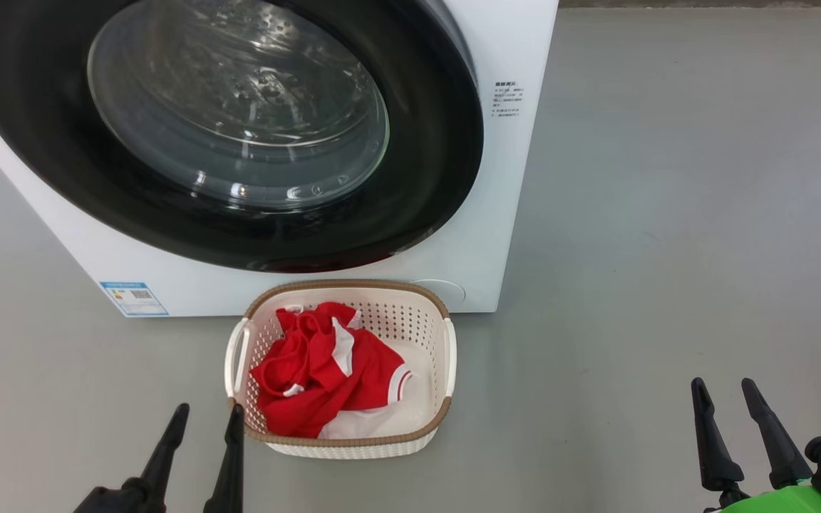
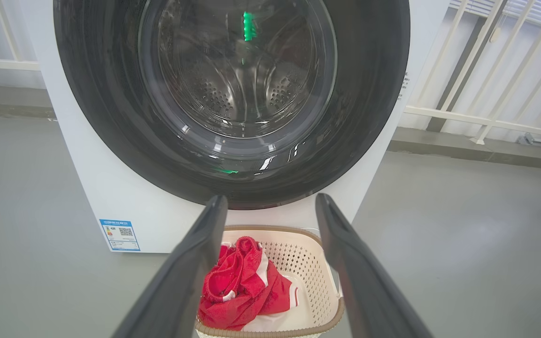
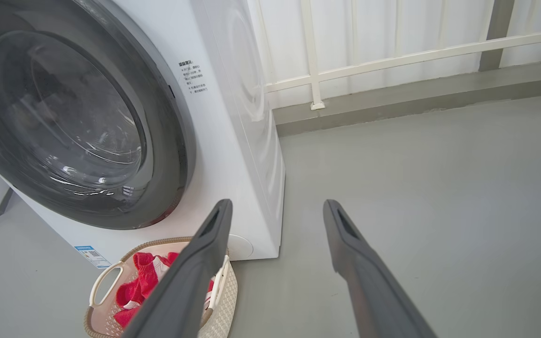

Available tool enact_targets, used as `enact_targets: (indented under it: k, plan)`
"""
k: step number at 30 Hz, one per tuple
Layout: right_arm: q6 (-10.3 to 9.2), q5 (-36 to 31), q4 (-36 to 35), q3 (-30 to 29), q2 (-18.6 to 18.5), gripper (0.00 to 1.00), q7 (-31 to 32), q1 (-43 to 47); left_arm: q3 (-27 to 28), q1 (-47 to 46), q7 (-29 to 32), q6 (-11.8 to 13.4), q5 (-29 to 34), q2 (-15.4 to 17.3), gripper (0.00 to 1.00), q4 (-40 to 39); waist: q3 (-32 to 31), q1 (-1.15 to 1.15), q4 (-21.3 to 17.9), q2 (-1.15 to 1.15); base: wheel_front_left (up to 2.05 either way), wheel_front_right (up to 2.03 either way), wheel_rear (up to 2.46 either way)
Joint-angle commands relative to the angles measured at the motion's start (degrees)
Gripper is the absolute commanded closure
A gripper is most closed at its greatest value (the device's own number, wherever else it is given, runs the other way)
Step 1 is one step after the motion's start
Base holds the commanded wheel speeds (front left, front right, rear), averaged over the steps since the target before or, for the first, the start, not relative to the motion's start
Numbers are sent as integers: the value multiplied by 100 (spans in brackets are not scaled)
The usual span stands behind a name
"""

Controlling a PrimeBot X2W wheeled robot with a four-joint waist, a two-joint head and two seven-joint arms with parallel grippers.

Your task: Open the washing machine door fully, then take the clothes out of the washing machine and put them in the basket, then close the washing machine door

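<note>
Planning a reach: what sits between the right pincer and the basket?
Nothing: in the head view only bare grey floor lies between the right pincer and the basket.

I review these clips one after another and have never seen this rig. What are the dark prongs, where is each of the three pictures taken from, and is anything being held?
The prongs are the fingers of a two-armed wheeled robot. The head view looks down from its head: the left gripper shows at the lower left, the right gripper at the lower right. The other two pictures come from cameras on each wrist, looking along that arm's own fingers, so the left gripper and right gripper rise from the bottom edge. Both are open and hold nothing. On the grey floor stands the washing machine, with the washing machine door shut as far as can be seen. In front of it sits the basket, with the clothes, a red and white garment, lying inside.
</note>
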Motion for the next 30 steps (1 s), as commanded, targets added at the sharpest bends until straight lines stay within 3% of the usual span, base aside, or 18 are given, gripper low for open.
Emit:
enact_targets:
  k: [1,12,13,18,25,30]
  plan:
    - [-5,-88,-157,80,-60,0,-36,-41,169,-67,-28,-31,-6,81,0,-165,5,0,3,0,0,0,0]
    - [-5,-92,-168,74,-43,0,-36,-21,182,-54,-28,-31,23,100,0,-174,-26,0,13,0,0,0,0]
    - [0,-14,-14,-42,19,100,0,0,-1,4,1,0,9,3,100,-11,-26,0,13,0,0,0,0]
    - [0,-5,348,0,118,100,3,0,-59,22,9,8,3,-94,100,343,-28,0,13,0,0,0,0]
    - [0,393,327,5,107,100,113,-52,-38,-2,108,6,-453,-75,100,323,-64,13,11,0,0,0,0]
    - [-1,675,333,8,98,100,192,-106,-22,-38,180,5,-777,-61,100,335,-68,1,9,0,0,0,0]
